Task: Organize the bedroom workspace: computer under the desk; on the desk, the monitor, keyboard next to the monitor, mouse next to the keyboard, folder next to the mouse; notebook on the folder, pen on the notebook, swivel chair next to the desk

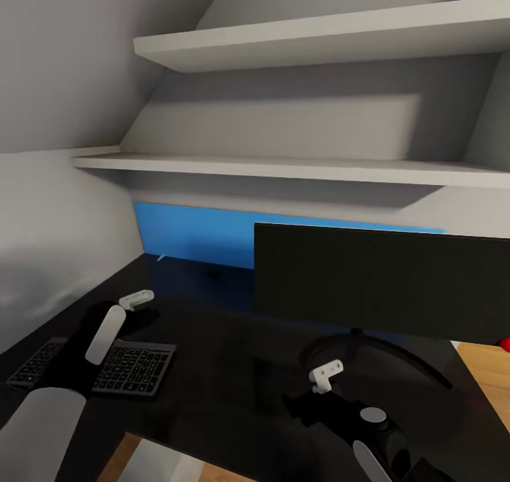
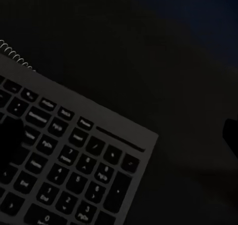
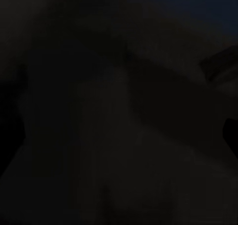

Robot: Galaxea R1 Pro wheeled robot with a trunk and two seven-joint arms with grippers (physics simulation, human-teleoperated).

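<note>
A: Keyboard [image 1: 99, 368] location?
B: Flat on the desk [image 1: 234, 347], left of the monitor [image 1: 382, 287]. My left gripper [image 1: 138, 299] hovers just beyond it.
A: Fingers?
B: Can't tell, either side. Right gripper [image 1: 326, 377] hangs before the monitor's base.

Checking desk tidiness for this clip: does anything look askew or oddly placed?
Yes. The keyboard lies skewed at the desk's front-left corner, apart from the monitor and not squared with its screen.
</note>
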